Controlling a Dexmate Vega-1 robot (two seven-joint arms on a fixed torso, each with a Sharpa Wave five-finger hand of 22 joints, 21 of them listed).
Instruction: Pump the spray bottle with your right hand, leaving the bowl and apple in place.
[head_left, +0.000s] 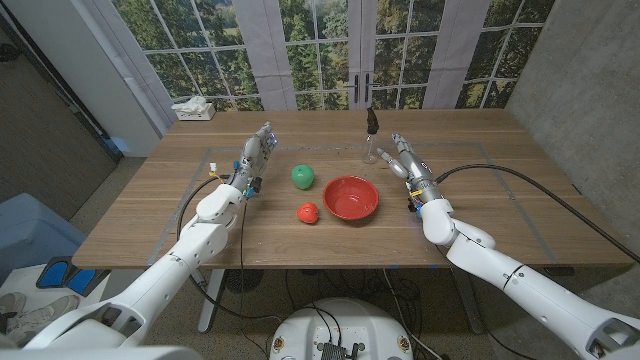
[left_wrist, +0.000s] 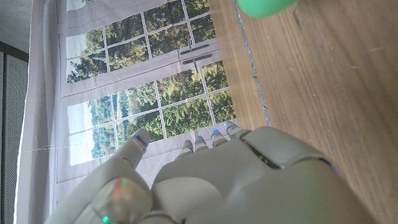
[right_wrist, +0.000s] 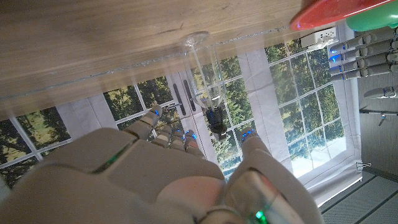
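wooden worktop (head_left: 150, 215) under both arms, tall paned windows beyond its far edge. toward the far right, a clear spray bottle (head_left: 371, 135) with a dark pump head, upright, its see-through body hard to make out from the head view. from the right wrist view, seen as a transparent bottle (right_wrist: 207, 87) standing on the wood with the dark head at its far end.

right hand (head_left: 402, 160) just beside the bottle on its right, fingers (head_left: 384, 157) reaching toward its upper part; touching or not, cannot tell. nothing gripped, fingers apart, with thumb and fingers spread to either side of the bottle in the right wrist view (right_wrist: 186, 177).

red bowl (head_left: 351, 198) near the worktop's middle, a little nearer the robot than the bottle and apart from it. green apple (head_left: 303, 176) just left of the bowl, not touching. small red thing (head_left: 308, 212) nearer the front, between apple and bowl, close to the bowl's rim.

left hand (head_left: 255, 155) held over the worktop left of the apple, well apart from it, fingers straight and slightly spread, holding nothing. white tissue box (head_left: 193, 109) at the far left corner.
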